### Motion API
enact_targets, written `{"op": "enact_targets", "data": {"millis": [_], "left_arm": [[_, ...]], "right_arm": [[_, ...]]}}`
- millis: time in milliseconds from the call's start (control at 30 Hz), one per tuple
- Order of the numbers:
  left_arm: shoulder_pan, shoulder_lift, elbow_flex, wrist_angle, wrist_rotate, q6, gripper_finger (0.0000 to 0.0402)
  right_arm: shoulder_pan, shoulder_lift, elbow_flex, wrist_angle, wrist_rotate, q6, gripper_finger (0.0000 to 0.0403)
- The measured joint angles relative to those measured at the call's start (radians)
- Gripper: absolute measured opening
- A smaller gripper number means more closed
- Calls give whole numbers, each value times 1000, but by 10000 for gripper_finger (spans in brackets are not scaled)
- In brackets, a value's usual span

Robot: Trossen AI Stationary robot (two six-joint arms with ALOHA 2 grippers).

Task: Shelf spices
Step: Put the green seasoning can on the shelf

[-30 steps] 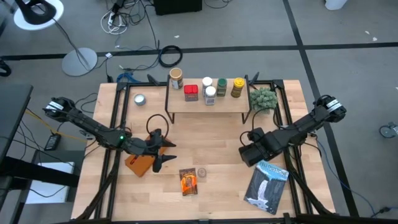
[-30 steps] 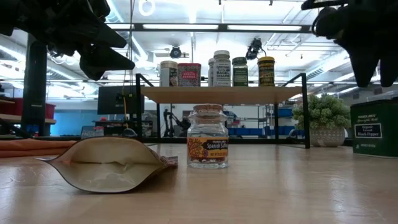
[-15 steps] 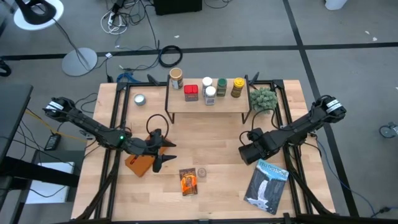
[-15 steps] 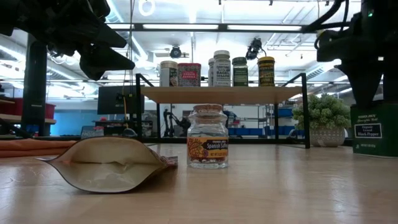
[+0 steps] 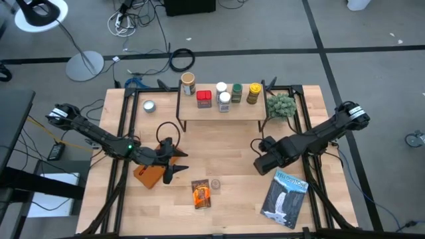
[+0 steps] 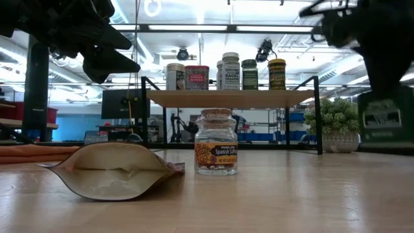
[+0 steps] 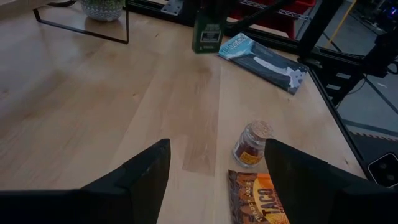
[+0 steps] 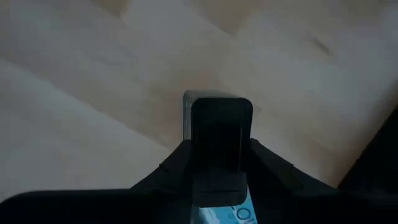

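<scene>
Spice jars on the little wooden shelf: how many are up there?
6. On the light wooden shelf, in a row: tan cylinder, red tin, white-lidded jar with another white lid just behind it, green-lidded jar, yellow-lidded jar.

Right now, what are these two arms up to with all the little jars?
They are putting spices on the shelf. Six containers already stand on its top board. The right tool has closed on a dark green box of pepper over the table's right side. The left tool hangs open above the table, near an orange packet and a small glass jar that wait on the table. A potted plant stands beside the shelf.
</scene>
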Motion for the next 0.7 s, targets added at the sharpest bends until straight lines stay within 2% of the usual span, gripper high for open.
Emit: {"op": "enact_targets", "data": {"millis": [200,367,533,700], "left_arm": [[0,0,0,0,0,0,266],[0,0,0,0,0,0,266],[0,0,0,0,0,12,266],[0,0,0,1,0,25,266]], "right_arm": [[-54,0,171,-71,19,-238,110],[-143,0,308,-71,82,-477,110],[-266,0,401,-16,99,-754,110],[-368,0,427,114,93,-1029,110]]}}
